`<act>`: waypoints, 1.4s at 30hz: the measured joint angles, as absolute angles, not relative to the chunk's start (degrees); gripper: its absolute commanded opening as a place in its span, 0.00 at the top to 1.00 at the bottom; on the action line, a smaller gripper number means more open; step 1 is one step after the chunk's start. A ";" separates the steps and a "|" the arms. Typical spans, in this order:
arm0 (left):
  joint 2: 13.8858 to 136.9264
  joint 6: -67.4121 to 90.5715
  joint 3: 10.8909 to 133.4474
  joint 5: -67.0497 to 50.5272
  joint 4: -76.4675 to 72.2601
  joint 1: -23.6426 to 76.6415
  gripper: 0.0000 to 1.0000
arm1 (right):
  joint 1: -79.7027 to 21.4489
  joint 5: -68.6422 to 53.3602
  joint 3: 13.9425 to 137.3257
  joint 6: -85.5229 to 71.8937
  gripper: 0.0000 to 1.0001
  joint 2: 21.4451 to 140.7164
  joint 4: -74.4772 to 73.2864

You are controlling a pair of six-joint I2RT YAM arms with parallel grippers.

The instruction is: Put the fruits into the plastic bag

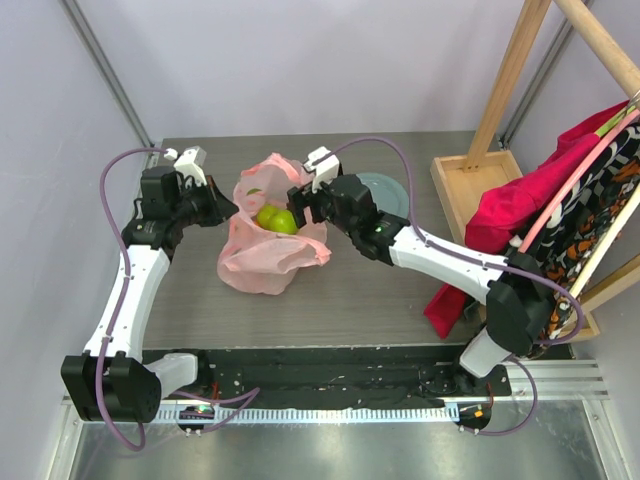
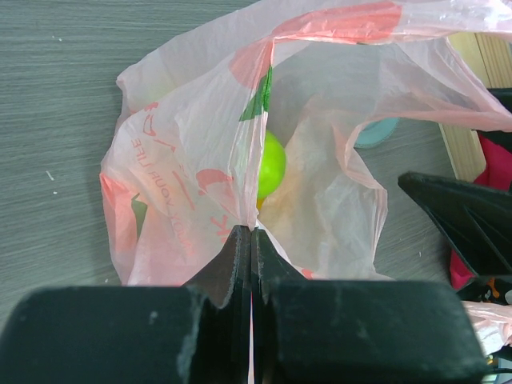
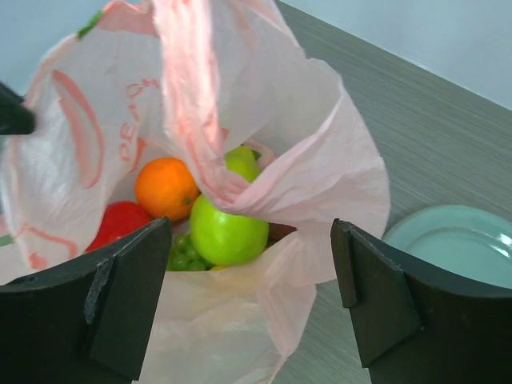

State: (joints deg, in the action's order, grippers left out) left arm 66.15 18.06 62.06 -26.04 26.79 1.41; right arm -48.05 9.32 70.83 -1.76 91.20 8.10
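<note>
On the left, I am watching my left end effector (image 2: 252, 236) clenching the edge of the plastic bag (image 1: 268, 262), which is sitting on the counter (image 1: 380, 300). Inside it, an orange (image 3: 166, 188) and a green apple (image 3: 228, 232) are showing. A red apple (image 3: 120, 226) and grapes (image 3: 181, 256) are lying half hidden. The right end effector (image 3: 250, 240) is hovering released at the bag's mouth.

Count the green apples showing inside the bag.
2. One green apple lies in the plastic bag beside the orange; the other sits just behind it, partly under a fold. More may be hidden.
</note>
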 measured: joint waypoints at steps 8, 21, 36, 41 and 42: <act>66.15 18.04 62.06 -25.98 26.79 1.41 1.00 | -48.03 15.75 77.36 3.99 0.72 97.67 8.91; 69.01 28.47 69.36 -33.23 23.35 -6.50 1.00 | -47.40 16.95 113.34 12.51 0.99 106.63 -7.25; 72.01 44.62 72.88 -44.84 9.26 -10.55 1.00 | -44.25 17.91 128.35 14.63 0.99 115.02 -14.66; 76.20 44.58 72.82 -44.84 8.32 -10.55 1.00 | -40.53 16.93 128.35 13.13 0.99 119.15 -15.81; 76.97 44.42 72.66 -44.82 8.32 -10.55 1.00 | -39.99 16.78 128.35 12.93 0.98 119.55 -15.88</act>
